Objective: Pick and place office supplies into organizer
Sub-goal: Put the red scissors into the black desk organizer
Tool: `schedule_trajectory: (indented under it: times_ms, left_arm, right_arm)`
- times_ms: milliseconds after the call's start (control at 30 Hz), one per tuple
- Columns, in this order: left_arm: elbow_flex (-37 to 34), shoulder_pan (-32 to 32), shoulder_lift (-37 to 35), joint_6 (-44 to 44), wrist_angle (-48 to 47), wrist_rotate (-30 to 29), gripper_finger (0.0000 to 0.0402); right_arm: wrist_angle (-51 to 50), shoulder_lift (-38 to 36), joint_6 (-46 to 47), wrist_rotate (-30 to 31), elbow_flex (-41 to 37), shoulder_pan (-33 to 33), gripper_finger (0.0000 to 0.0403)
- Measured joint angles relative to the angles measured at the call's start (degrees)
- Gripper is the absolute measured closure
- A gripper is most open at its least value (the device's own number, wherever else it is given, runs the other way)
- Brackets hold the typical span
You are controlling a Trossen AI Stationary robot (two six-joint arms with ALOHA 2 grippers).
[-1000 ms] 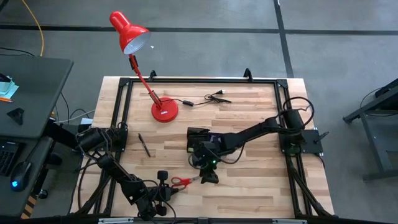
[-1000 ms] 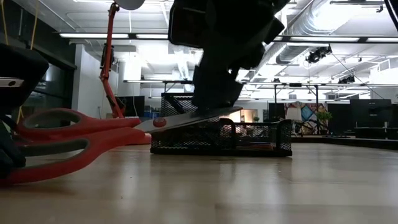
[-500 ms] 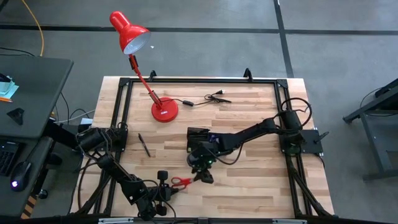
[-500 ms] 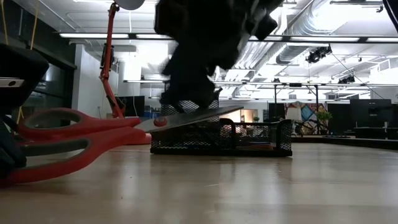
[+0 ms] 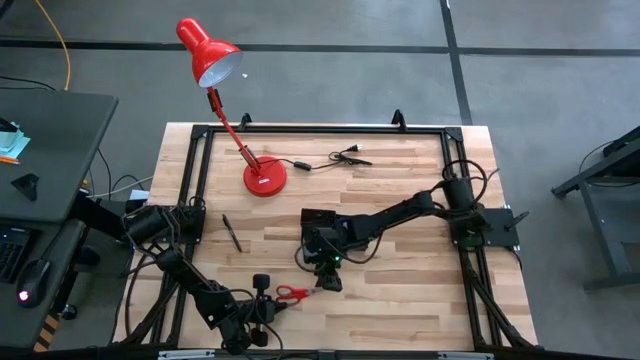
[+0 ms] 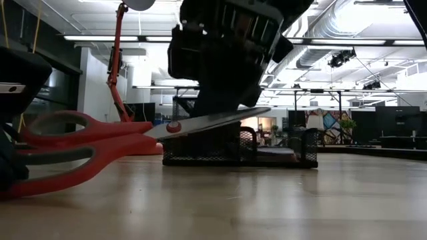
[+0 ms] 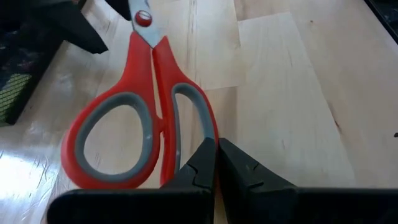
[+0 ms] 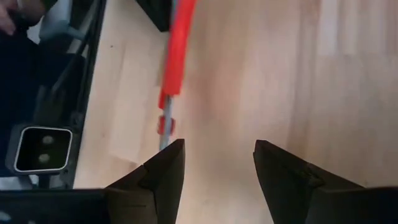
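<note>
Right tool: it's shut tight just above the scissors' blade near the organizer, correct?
Not shut. The right wrist view shows the right tool open, its fingers apart beside the scissors blade. It is near the organizer, as the high view shows.

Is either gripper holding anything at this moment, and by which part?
The left gripper is shut on the scissors, pinching one red handle loop. The right gripper is open above the blade end, holding nothing.

Grey concrete floor (image 5: pixel 330 80) (crossed by dark seams) surrounds the wooden table (image 5: pixel 400 190); ceiling strip lights (image 6: pixel 113 38) glow.
</note>
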Motion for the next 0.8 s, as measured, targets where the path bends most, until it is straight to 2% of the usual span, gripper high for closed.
schedule_trajectory:
  times_ms: [133,400,800]
  left_arm:
    - [0.00,0.01,0.00,0.01,-0.03,-0.03,0.0401]
    - [0.00,0.01,-0.04,0.00,0.02,0.59,0.0401]
    - [0.04,0.01,-0.09,0.00,-0.22,0.84,0.0401]
  right_arm:
    - [0.96,-0.11,0.22,-0.95,0.03,-0.31,0.0219]
    - [0.53,-0.42,-1.06,1.20,2.95,-0.69,0.0219]
    - [-2.83,-0.46,1.51,-0.81,3.69,1.57,0.0219]
